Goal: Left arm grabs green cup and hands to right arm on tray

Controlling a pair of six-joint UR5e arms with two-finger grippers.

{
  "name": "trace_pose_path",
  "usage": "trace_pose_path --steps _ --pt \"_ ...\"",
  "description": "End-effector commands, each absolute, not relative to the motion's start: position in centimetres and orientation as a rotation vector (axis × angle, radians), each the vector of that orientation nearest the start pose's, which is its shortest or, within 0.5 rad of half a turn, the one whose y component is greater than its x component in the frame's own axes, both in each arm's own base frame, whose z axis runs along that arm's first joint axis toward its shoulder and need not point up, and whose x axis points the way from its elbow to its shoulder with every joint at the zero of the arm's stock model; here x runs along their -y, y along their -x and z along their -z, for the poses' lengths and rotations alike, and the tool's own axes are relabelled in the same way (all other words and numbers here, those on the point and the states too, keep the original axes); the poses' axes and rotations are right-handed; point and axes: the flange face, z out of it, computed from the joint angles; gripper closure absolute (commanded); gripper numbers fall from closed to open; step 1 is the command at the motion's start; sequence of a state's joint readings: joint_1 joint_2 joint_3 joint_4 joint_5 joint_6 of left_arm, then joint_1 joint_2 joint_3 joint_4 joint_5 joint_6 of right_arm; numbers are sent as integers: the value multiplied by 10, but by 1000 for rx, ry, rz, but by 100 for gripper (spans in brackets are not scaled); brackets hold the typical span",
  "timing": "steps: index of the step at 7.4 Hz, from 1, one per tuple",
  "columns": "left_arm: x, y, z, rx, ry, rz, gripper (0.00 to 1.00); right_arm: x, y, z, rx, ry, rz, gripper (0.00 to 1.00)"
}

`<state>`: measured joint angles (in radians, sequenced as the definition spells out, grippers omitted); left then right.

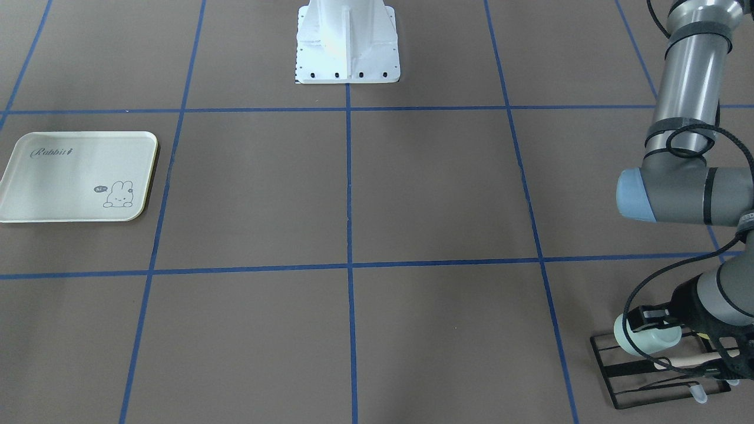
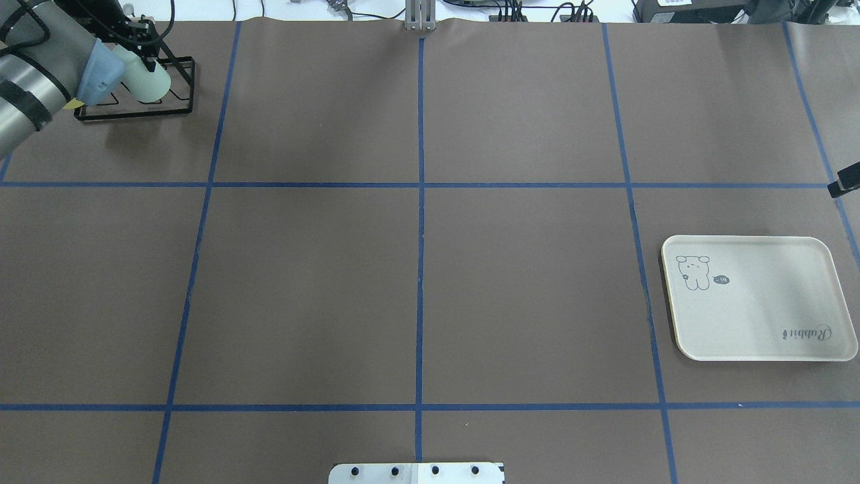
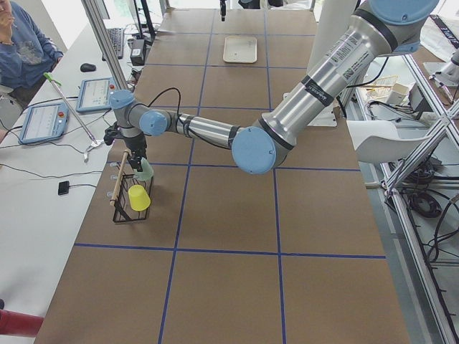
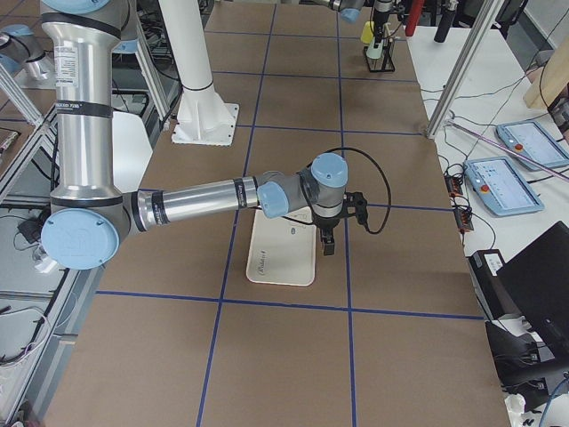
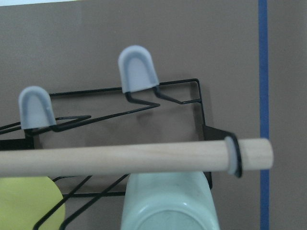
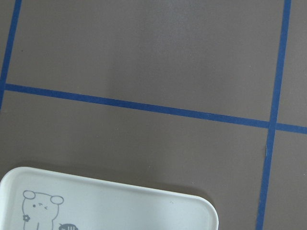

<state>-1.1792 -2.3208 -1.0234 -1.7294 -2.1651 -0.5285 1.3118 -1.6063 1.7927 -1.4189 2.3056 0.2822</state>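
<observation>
Pale mint-green plastic cup (image 1: 651,338) at black wire rack (image 1: 633,370), worktop's far left corner, left fingers (image 1: 640,319) straddling it; clench unclear, likewise right fingers (image 4: 327,243)

green cup (image 5: 168,203) cropped, tray (image 6: 144,211) cropped (bunny (image 6: 41,213) too)

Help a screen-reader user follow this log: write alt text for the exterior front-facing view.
The left arm reaches in at the picture's right edge, its tool at a pale green cup upside down on a black wire rack, bottom right. A cream tray sits far left on the brown, blue-taped table.
</observation>
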Motion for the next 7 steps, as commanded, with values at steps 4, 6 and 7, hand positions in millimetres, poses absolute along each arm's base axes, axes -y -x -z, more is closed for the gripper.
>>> trace_pose_path --steps 4,6,7 --pt "709 -145 -373 -758 -115 64 100 490 62 -550 787 -120 106 0" --pt "662 -131 -323 -756 -101 70 100 493 63 -543 790 -135 113 0" --pt "640 -128 -291 -753 -82 76 100 496 69 -535 800 -168 134 0"
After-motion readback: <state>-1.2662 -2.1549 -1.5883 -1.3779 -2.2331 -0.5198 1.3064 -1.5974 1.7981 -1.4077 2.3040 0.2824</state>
